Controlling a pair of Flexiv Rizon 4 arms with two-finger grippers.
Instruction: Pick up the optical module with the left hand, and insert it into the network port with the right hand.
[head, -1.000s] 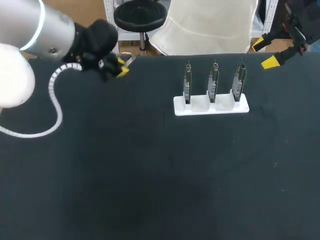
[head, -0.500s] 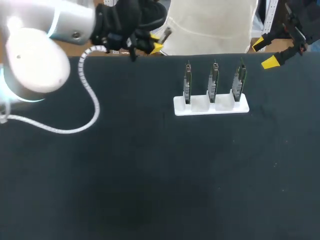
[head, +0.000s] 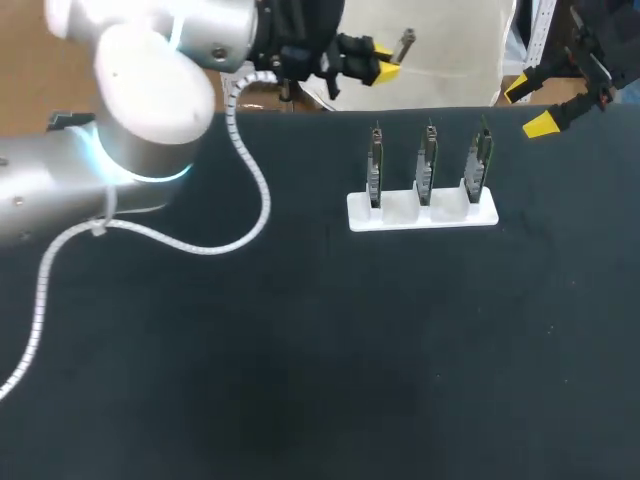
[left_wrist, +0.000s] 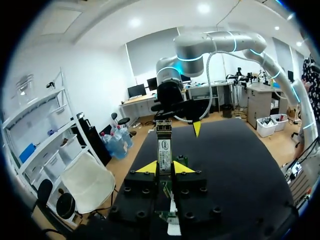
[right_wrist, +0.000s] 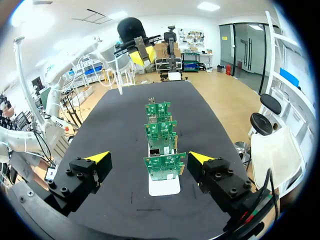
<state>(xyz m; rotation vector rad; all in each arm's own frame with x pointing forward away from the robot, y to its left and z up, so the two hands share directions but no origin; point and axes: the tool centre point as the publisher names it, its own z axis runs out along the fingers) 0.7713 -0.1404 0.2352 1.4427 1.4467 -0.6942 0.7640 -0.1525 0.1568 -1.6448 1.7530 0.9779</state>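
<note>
light: bright, even, from overhead | matte black table cloth (head: 300, 350): dull, no glare, shadows barely show | rounded white and silver left arm joint (head: 150, 90), 10 o'clock in head view: strong sheen, glowing pale-blue ring | flat white plastic board holder (head: 420, 213), 2 o'clock: very bright

The left gripper (head: 383, 66) is being held past the worktop's (head: 300, 350) far edge, clamped on the module (left_wrist: 164, 150); the right gripper (head: 530, 106), spread wide.

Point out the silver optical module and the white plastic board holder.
silver optical module (left_wrist: 164, 150), left wrist view, its labelled face.
white plastic board holder (head: 422, 220), head view, its front wall.
</note>
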